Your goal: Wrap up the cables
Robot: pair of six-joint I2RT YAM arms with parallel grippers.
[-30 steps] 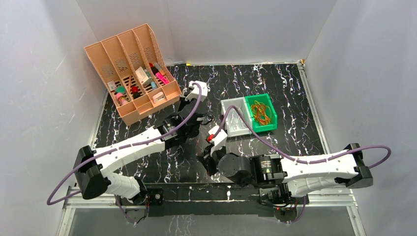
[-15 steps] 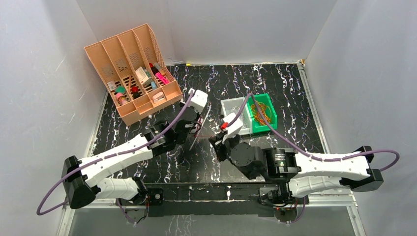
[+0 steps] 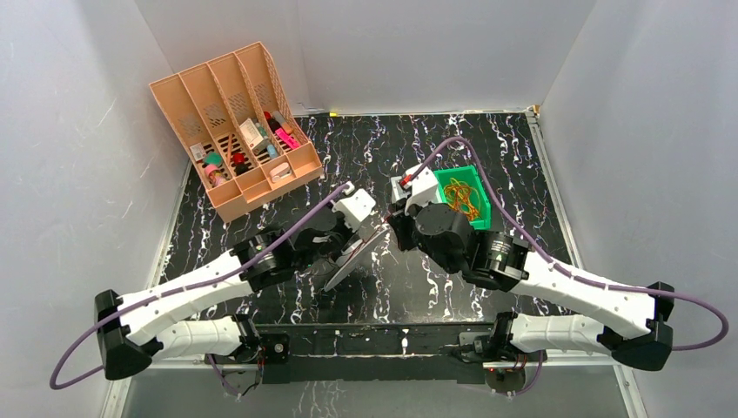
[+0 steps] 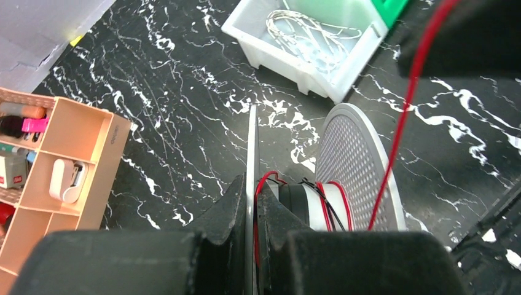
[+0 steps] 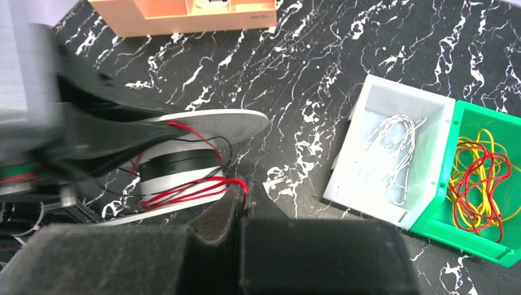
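My left gripper (image 4: 252, 185) is shut on the thin edge of one flange (image 4: 252, 138) of a grey spool (image 3: 351, 251) and holds it tilted above the table's middle. A few turns of thin red wire (image 4: 402, 117) lie round the spool's white core (image 4: 332, 206), beside a black strand. From there the wire runs up taut to my right gripper (image 5: 244, 187), which is shut on it just beside the spool (image 5: 203, 126). In the top view my right gripper (image 3: 399, 228) is right of the spool and my left gripper (image 3: 350, 235) is at its upper left.
An orange desk organizer (image 3: 235, 122) with small items stands at the back left. A white bin (image 5: 393, 153) with white wire and a green bin (image 3: 461, 196) with yellow and red wire loops sit right of centre, just behind my right arm.
My left gripper has brought the spool nearer and to the right. My right gripper has swung away and to the right, carrying the red wire round the spool.
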